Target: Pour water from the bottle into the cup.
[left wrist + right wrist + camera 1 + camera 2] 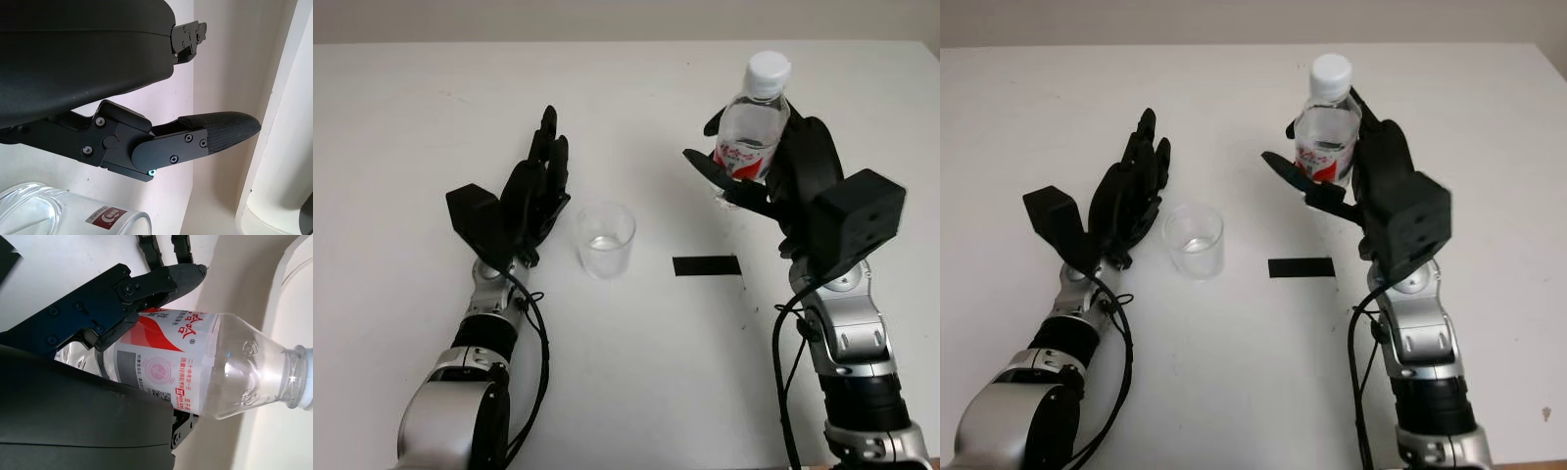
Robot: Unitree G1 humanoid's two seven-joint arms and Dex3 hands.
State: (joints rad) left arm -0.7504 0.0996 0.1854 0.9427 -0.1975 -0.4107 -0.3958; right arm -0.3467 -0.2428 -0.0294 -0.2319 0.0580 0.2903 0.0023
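- A white table [636,392] is being used as the work surface; a pale wall is being seen beyond its far edge.
- The bottle [753,122] is being held upright in the right hand [783,176], fingers wrapped around its red-and-white label, white cap on.
- The cup [606,240], clear plastic, is being kept standing just beside the left hand [533,196], which is open and holding nothing.
- A black tape strip [707,265] is being seen between cup and right arm.

White table [636,392], black tape strip [706,265], pale wall [607,20] behind
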